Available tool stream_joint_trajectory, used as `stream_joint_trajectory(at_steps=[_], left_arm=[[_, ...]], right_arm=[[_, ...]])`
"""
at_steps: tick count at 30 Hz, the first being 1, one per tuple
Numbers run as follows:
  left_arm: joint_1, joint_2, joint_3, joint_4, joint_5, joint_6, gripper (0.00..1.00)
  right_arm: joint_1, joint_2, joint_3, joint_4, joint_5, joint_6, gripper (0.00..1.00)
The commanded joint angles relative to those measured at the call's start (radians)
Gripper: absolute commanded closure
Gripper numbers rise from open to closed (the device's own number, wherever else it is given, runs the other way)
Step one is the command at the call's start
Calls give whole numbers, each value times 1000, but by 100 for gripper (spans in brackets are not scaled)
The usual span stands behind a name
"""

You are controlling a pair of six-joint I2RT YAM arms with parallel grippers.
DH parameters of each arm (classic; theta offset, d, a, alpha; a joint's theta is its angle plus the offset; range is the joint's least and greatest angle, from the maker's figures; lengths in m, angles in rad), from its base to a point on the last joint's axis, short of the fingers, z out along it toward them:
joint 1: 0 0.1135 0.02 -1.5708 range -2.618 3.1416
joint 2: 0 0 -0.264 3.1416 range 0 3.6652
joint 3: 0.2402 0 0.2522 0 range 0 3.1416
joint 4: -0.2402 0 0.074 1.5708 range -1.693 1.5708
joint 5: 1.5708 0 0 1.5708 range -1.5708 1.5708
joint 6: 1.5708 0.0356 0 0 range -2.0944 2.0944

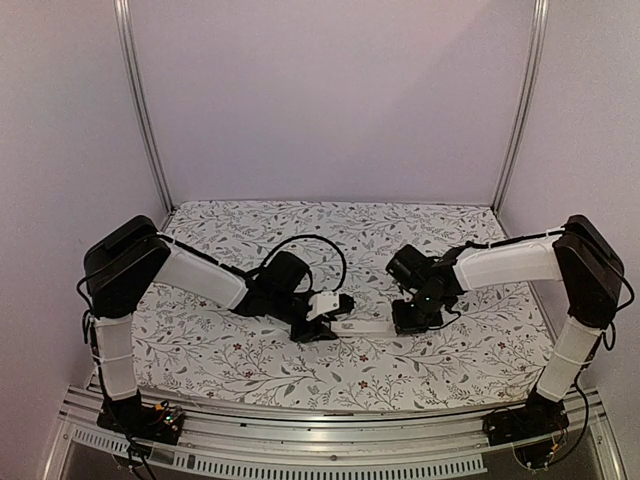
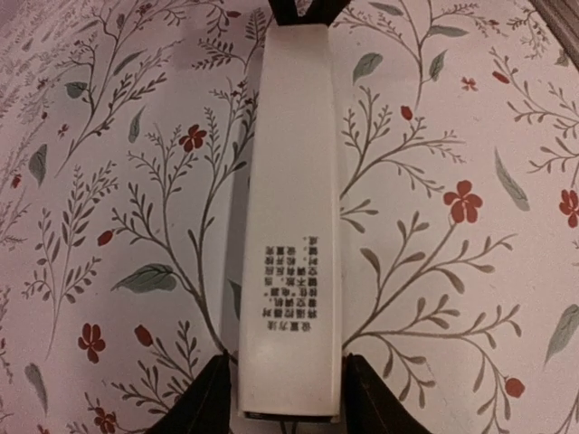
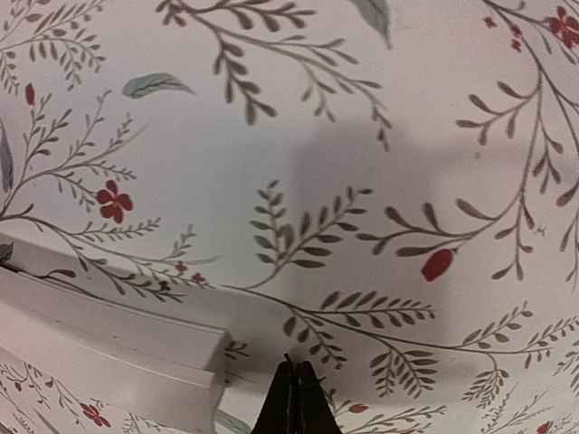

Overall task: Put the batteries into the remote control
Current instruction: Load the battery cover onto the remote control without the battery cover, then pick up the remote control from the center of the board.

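The remote control point(image 1: 366, 326) is a slim white bar lying flat on the floral cloth between the two arms. In the left wrist view the remote control point(image 2: 294, 208) runs away from me, with printed black text near its close end. My left gripper point(image 2: 289, 398) straddles that close end, and its black fingers point(image 2: 206, 402) press against both long sides. My right gripper point(image 1: 413, 320) is at the bar's far end. It is shut with nothing in it, its tips point(image 3: 296, 369) just off the white end of the remote control point(image 3: 109, 348). The batteries are out of view.
The floral tablecloth point(image 1: 240, 360) covers the whole table. Pale walls and two aluminium uprights point(image 1: 140, 100) enclose the back and sides. A metal rail point(image 1: 330, 440) with the arm bases runs along the near edge.
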Motion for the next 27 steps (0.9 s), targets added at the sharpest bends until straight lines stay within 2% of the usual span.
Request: stream_joint_trajectory(at_steps=[1, 6, 10, 13, 15, 16, 19, 22, 24, 27], left_arm=[[-1, 20, -13, -1, 9, -4, 57], [-1, 16, -16, -3, 14, -7, 57], [1, 2, -22, -8, 8, -6, 56], [6, -39, -32, -8, 10, -8, 50], [9, -84, -42, -4, 11, -18, 44], [14, -110, -51, 3, 12, -31, 42], [35, -229, -104, 63, 24, -117, 36], [74, -354, -186, 158, 38, -238, 31], [110, -433, -244, 242, -5, -339, 28], [147, -527, -296, 291, -137, -481, 25]], right_arm=[[99, 94, 92, 10, -49, 18, 100], [98, 71, 106, -23, 1, 31, 100], [24, -13, 49, -42, 44, 10, 100], [-3, -66, 45, -46, 69, -71, 98], [-2, -80, 70, -39, 60, -193, 95], [-2, -82, 84, -25, 44, -240, 90], [5, -91, 123, 45, -40, -432, 64], [49, -91, 160, 134, -154, -652, 44], [83, -79, 179, 173, -213, -792, 35], [115, -20, 236, 184, -254, -970, 32]])
